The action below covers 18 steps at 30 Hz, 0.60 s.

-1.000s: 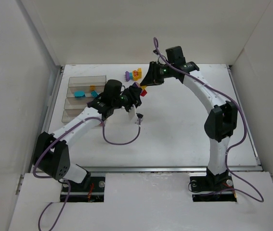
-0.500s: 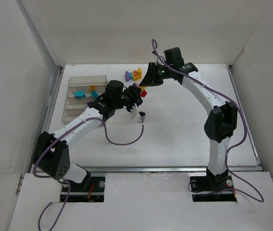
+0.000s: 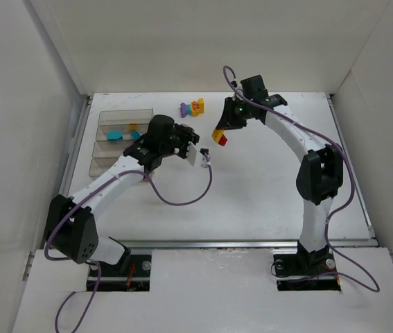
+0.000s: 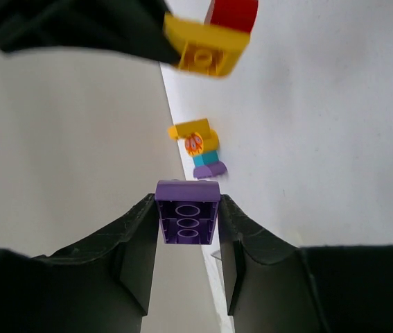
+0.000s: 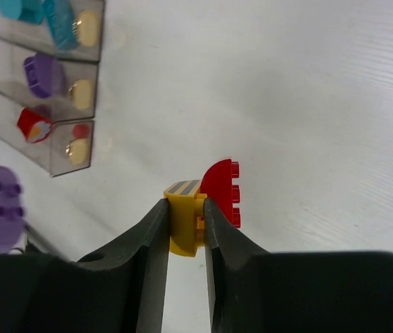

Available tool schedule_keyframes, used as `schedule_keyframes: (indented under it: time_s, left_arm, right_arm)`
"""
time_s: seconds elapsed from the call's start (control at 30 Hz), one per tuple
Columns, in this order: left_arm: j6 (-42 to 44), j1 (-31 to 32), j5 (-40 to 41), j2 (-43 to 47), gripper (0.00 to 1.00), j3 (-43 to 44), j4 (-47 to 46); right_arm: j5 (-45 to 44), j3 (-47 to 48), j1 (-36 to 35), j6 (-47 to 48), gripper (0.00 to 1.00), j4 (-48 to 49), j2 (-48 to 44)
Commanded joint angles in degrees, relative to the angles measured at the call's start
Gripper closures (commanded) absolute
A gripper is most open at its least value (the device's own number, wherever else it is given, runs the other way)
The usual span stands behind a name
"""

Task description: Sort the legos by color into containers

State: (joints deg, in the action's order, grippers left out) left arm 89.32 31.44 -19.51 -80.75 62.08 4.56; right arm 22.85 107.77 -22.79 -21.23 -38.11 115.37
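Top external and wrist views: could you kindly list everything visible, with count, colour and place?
containers: four, clear, joined, far left of table.
sorted legos: several; teal, purple, red, in separate containers.
loose cluster: one; yellow, teal, purple, far table edge.
purple brick: one, in left tool.
yellow-and-red piece: one, in right tool.
table: one, white, beneath everything.
arms: two, white and black, reaching from near edge.
cables: two, purple, along arms.
left tool: one, black, shut on purple brick.
right tool: one, black, shut on yellow-and-red piece.

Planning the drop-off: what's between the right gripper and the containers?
The left gripper and its wrist, holding a purple brick, sit between them in the top view.
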Motion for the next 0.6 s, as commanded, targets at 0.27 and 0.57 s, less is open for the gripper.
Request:
schedule_keyframes:
  time_s: [0.27, 0.57]
  left_arm:
    - [-23.3, -5.6, 0.4, 1.7, 1.0, 7.6, 4.3]
    - [-54.8, -32.9, -13.8, -10.9, 1.0, 18.9, 15.7]
  right_arm:
    - [-1.1, 0.6, 2.2, 0.5, 1.0, 1.3, 1.2]
    - [1.9, -1.1, 2.2, 0.5, 1.0, 3.1, 0.6]
